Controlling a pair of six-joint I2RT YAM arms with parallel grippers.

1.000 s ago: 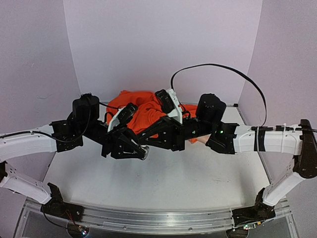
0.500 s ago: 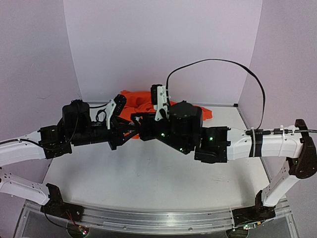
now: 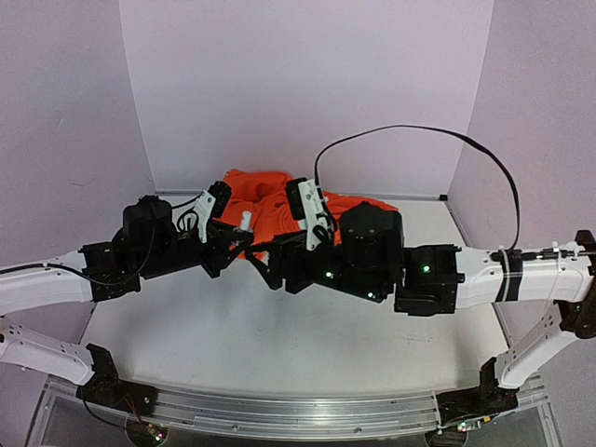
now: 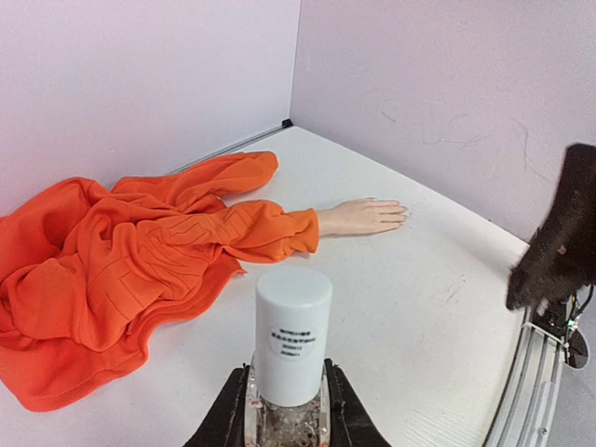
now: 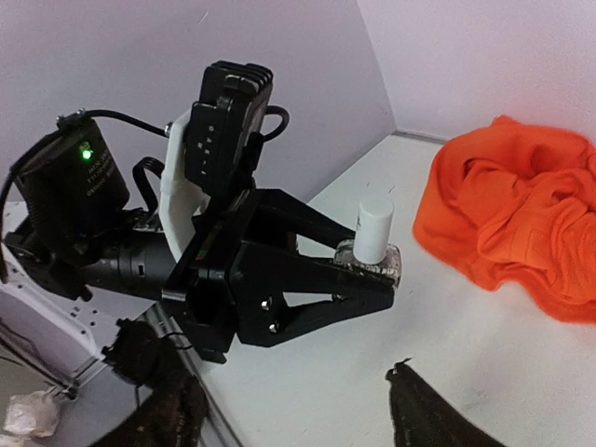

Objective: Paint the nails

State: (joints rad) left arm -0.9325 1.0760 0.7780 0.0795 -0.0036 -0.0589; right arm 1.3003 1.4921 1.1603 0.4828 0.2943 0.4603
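Left gripper [image 4: 289, 402] is closed on a small clear bottle [image 4: 293, 333] with a white cap. The fingers clamp the glass body from both sides and the bottle stands upright, with the cap sticking up above the fingers. The right wrist view shows the same grip from the side.

Right gripper [image 5: 289, 391] has its fingers spread wide with nothing between them. It hangs above the white table [image 4: 447, 307], faces the left gripper and is near the bottle without touching it.

The mannequin hand [image 4: 363, 216] lies flat on the table, toward the far right corner. Its fingers are stretched out and point away from the sleeve. The wrist comes out of the cuff of an orange sleeve [image 4: 270, 233], which belongs to a crumpled orange garment [image 3: 265, 191] heaped at the back of the table.

The nails [image 4: 400, 213] are at the fingertips, too small to show any paint or detail. The hand is well apart from the bottle and from both grippers. In the top view the right arm hides the hand and only the garment shows.
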